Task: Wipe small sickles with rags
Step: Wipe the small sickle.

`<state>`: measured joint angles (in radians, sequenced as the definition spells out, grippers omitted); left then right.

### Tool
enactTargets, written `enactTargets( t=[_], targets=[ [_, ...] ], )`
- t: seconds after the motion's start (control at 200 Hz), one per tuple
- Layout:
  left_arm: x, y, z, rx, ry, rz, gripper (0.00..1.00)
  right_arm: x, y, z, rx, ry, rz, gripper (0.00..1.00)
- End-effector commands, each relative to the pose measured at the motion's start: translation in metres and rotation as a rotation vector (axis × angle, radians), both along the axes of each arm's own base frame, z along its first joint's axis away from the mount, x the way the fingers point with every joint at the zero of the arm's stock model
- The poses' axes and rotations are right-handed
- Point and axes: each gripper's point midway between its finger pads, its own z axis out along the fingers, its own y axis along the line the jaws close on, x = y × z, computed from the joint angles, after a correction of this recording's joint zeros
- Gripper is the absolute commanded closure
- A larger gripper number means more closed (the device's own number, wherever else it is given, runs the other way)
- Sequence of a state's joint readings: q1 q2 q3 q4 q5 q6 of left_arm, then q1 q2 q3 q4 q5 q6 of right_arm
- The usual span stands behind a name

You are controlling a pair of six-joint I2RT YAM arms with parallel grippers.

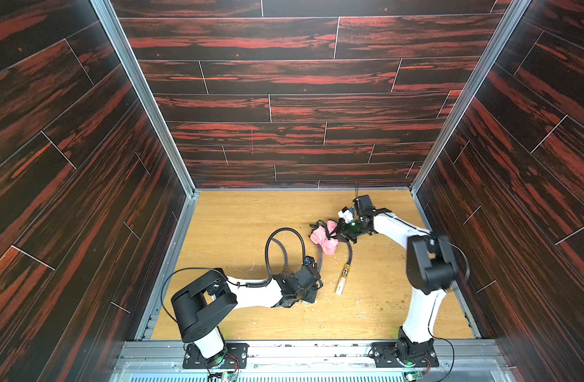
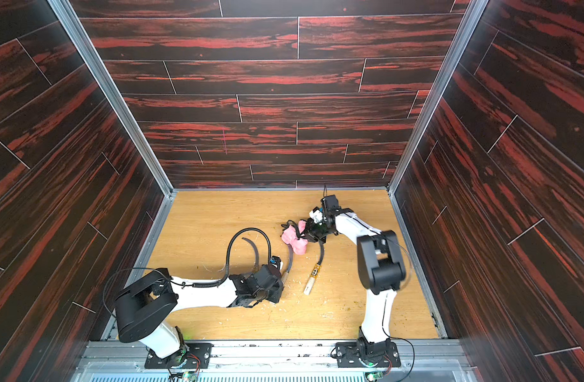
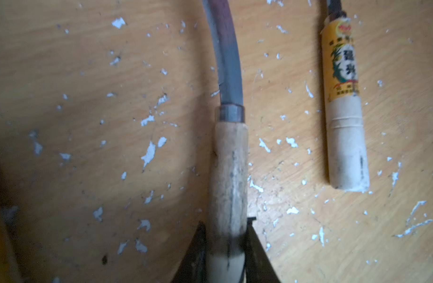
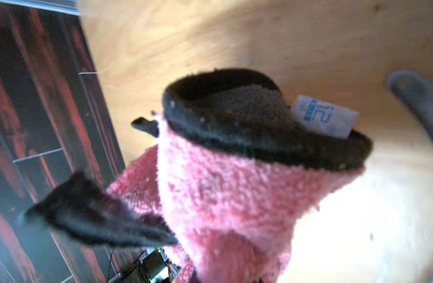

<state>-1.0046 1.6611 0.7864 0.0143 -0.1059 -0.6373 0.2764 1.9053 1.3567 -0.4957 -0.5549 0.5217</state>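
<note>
- We see the wooden table (image 1: pixel 237 225) filling the floor of the dark-panelled booth, speckled with pale flakes (image 3: pixel 149 152).
- The left gripper (image 3: pixel 226 247), at 6 o'clock of the table's middle, is clenched on the butt of the plain sickle's handle.
- The right gripper (image 1: pixel 334 235), at 1 o'clock of the middle, grasps the rag.
- The plain sickle (image 3: pixel 230 166) points its handle to 6 o'clock, and its blade curves away toward 12 o'clock.
- The labelled sickle (image 1: pixel 341 283) lies free on the table at 3 o'clock of the plain one, apart from it. Its handle points to 6 o'clock and its blade runs up under the right gripper.
- Of the third sickle (image 2: pixel 252 248) we see only a dark curved blade at 10 o'clock of the left gripper.
- The pink rag (image 1: pixel 324 238), bunched and black-edged, hangs at 12 o'clock of the plain sickle; we cannot tell whether it touches the blade.
</note>
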Motion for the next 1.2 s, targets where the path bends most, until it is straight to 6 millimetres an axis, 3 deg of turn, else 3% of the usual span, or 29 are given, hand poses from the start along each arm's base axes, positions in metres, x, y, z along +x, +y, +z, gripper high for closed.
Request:
enactTargets(
  t=[0.0,0.15,0.266,0.476,0.586,0.716,0.852,1.042,1.197],
  targets=[
    [0.007,0.021,0.009,0.038,-0.001,0.119,1.0,-0.007,-0.014,0.016,-0.009,-0.083,-0.015,1.0],
    [0.013,0.016,0.02,0.023,-0.024,0.138,1.0,-0.026,-0.027,0.015,-0.051,-0.1,-0.045,1.0],
    [0.016,0.017,0.029,0.005,-0.044,0.151,1.0,-0.036,-0.026,0.01,-0.047,-0.082,-0.033,1.0],
    [0.028,0.024,0.042,0.045,-0.086,0.206,1.0,-0.066,-0.003,-0.004,-0.022,-0.034,0.068,1.0],
    [0.034,0.024,0.038,0.065,-0.079,0.228,1.0,-0.081,0.011,0.003,0.032,-0.027,0.132,1.0],
    [0.039,0.026,0.027,0.08,-0.047,0.249,1.0,-0.089,0.012,0.011,0.034,-0.038,0.144,1.0],
    [0.042,0.025,0.023,0.078,-0.041,0.25,1.0,-0.086,0.001,0.024,-0.026,-0.083,0.096,1.0],
    [0.037,0.027,0.014,0.079,-0.021,0.235,1.0,-0.067,-0.016,0.062,-0.072,-0.19,-0.003,1.0],
    [0.034,0.023,0.01,0.071,-0.007,0.207,1.0,-0.056,-0.027,0.079,-0.112,-0.24,-0.04,1.0]
  ],
)
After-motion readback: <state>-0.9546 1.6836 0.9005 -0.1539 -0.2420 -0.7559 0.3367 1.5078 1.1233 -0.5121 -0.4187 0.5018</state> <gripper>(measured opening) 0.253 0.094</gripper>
